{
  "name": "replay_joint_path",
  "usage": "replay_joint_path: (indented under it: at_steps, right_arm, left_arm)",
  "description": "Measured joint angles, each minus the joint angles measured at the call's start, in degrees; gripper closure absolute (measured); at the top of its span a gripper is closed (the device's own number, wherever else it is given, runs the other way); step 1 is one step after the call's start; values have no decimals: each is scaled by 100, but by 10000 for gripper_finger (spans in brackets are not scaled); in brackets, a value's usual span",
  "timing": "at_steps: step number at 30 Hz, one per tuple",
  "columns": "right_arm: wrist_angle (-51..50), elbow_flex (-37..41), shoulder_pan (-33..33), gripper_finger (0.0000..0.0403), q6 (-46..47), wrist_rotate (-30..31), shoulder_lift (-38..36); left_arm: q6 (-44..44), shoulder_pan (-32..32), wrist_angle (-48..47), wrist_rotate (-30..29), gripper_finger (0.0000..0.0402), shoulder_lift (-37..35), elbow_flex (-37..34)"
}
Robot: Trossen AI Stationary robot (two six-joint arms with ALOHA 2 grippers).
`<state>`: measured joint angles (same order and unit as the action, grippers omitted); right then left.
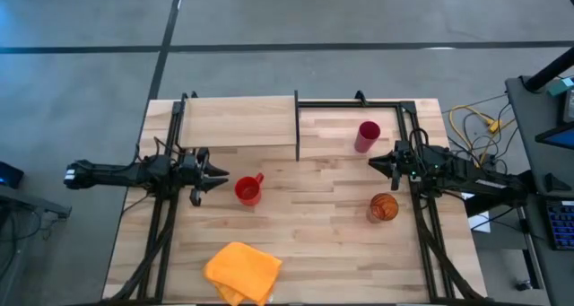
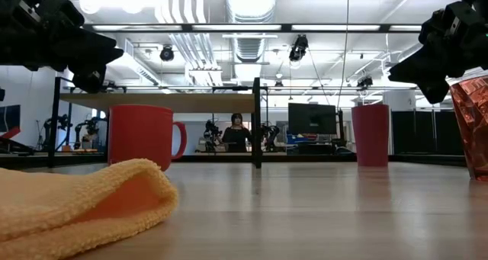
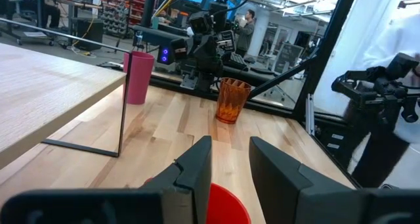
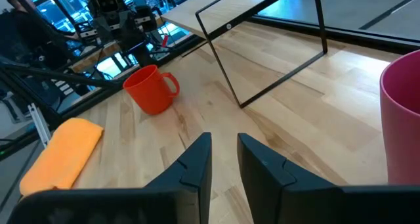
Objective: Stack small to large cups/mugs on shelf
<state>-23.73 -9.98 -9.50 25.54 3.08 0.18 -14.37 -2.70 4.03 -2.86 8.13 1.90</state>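
Light wood-plank desk [image 1: 314, 234], viewed from above, clock directions on that view.

Pale wooden rectangular shelf panel with black metal frame [image 1: 238, 120] at 11 o'clock, along the far edge; thin dark upright divider [image 1: 297, 126] at its right end, open black frame continuing toward 1 o'clock. Nothing stacked on the panel yet.

Two dark arms level with mid-desk. Left tool [image 1: 221, 176] at 9 o'clock, tips pointing toward centre, just beside the red mug, apart from it. Fingers [image 3: 197, 168] narrowly parted, released, nothing between them; red rim visible right below them in the left wrist view. Right tool [image 1: 375, 162] at 3 o'clock, tips pointing toward centre, between tumbler and striped cup, touching neither. Fingers [image 4: 195, 159] narrowly parted, released, empty.

Crumpled yellow-orange cloth [image 1: 242, 272] at 7 o'clock near the front edge, well apart from the cups.

Tall pink-magenta tumbler [image 1: 367, 136] upright at 1 o'clock, on the desk inside the open frame, right of the divider, not on the panel.

Orange translucent cup with dark stripes [image 1: 383, 207] upright at 4 o'clock, just beside the right arm.

Short red mug with handle [image 1: 247, 191] upright near centre-left, handle toward 1 o'clock, in front of the panel.

Person in background of low view, behind the divider, far off.
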Motion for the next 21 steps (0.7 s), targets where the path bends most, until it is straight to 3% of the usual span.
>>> replay_joint_path:
  at_steps: [21]
  right_arm:
    - [18, 0, 0, 335, -189, 42, -1]
  left_arm:
    - [0, 0, 0, 18, 313, -1, 1]
